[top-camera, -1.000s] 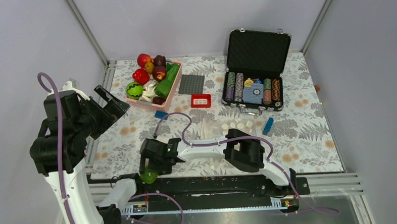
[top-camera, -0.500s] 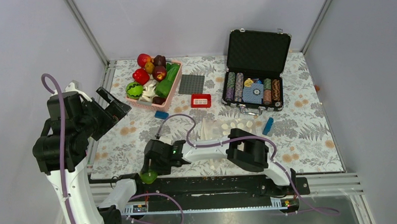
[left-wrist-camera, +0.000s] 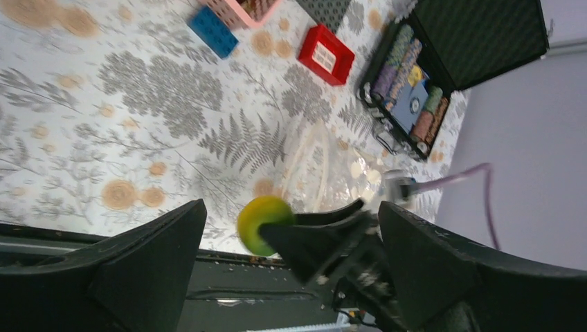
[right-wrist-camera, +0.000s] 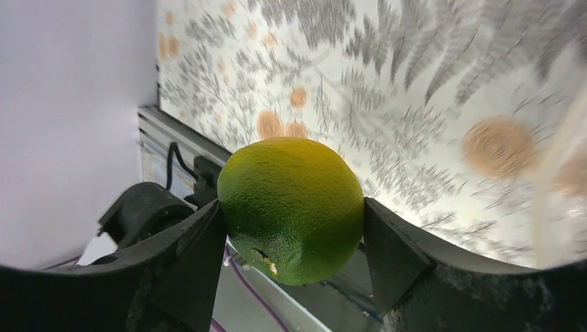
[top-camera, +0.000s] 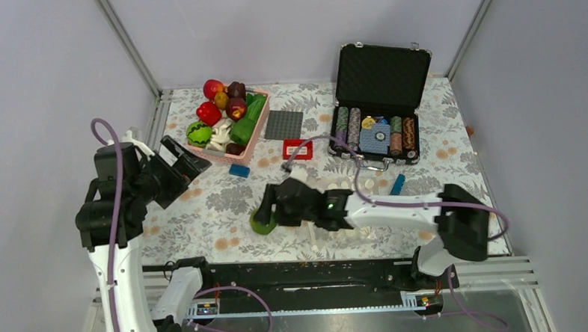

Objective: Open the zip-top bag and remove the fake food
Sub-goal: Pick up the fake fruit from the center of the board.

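Note:
A round green-yellow piece of fake food [right-wrist-camera: 291,207] sits between both fingers of my right gripper [right-wrist-camera: 292,214], which is shut on it. In the top view the gripper [top-camera: 267,212] holds the fruit [top-camera: 262,218] just above the table, left of the zip-top bag [top-camera: 368,185]. The bag lies flat and clear with cream dots, partly under my right arm. In the left wrist view it shows as the bag [left-wrist-camera: 332,176]. More fake food [top-camera: 225,109] fills the pink basket [top-camera: 254,138]. My left gripper [top-camera: 186,167] hangs open and holds nothing at the table's left side, near the basket.
An open poker-chip case [top-camera: 375,129] stands at the back right. A grey studded plate [top-camera: 284,125], a red block [top-camera: 298,148] and a blue block [top-camera: 239,170] lie beside the basket. A small blue piece [top-camera: 397,185] lies right of the bag. The black rail runs along the near edge.
My right gripper closed on the green fruit at the near rail, then swung up and right with it over the table. My left arm shifted slightly right.

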You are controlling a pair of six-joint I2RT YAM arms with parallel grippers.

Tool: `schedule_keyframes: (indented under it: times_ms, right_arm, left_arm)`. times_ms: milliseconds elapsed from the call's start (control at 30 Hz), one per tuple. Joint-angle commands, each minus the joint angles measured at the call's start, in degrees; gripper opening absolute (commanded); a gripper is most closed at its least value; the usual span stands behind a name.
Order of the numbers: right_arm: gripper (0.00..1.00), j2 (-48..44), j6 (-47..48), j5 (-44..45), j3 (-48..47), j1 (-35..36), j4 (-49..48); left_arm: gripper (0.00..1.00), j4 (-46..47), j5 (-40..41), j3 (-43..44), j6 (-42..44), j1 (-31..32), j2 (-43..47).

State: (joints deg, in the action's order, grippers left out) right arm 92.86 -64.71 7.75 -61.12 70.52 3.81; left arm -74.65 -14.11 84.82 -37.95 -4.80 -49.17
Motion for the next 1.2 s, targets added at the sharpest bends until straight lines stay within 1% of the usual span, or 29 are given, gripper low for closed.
schedule_keyframes:
  times_ms: [0,100,133,200,300,367,467,567,833,1033,1167]
  right_arm:
    - [0.51,-10.56,15.12,4.56,3.62,-3.40,-4.74]
    - [0.53,-15.89,25.04,1.18,4.73,-4.69,-7.99]
    - [0.55,-17.29,28.04,0.12,4.86,-4.83,-8.71]
    - [0.56,-19.73,33.30,-1.76,5.14,-4.87,-9.94]
    - [0.56,-22.62,38.17,-3.76,5.65,-4.87,-11.26]
    - [0.55,-23.76,40.20,-5.92,5.54,-4.95,-11.46]
    - [0.55,-24.42,41.93,-8.92,5.30,-4.97,-11.31]
    - [0.53,-24.47,42.73,-11.14,5.14,-5.03,-11.20]
    - [0.51,-25.97,43.81,-11.48,5.03,-5.10,-10.90]
    - [0.51,-27.59,44.44,-9.36,5.62,-6.16,-9.70]
    - [0.50,-27.58,43.42,-10.09,5.71,-7.25,-9.79]
  left_arm:
    - [0.99,12.66,-10.67,-9.53,-4.48,0.05,2.14]
    - [0.99,17.55,-15.92,-16.41,-7.62,0.18,2.62]
    - [0.99,19.58,-17.29,-18.59,-8.84,0.38,3.08]
    - [0.99,24.03,-19.06,-22.01,-11.51,1.38,4.27]
    - [0.99,30.45,-20.86,-26.74,-16.14,4.25,5.24]
    - [0.99,34.70,-21.40,-29.54,-19.55,7.54,5.43]
    - [0.99,40.39,-21.25,-32.58,-23.80,12.11,5.32]
    - [0.99,44.45,-20.48,-33.64,-26.99,15.51,5.17]
    - [0.99,45.52,-16.23,-33.02,-27.48,24.32,3.56]
    - [0.98,45.47,-16.24,-33.22,-25.81,26.86,4.06]
    - [0.97,45.82,-16.97,-32.51,-24.43,27.99,3.75]
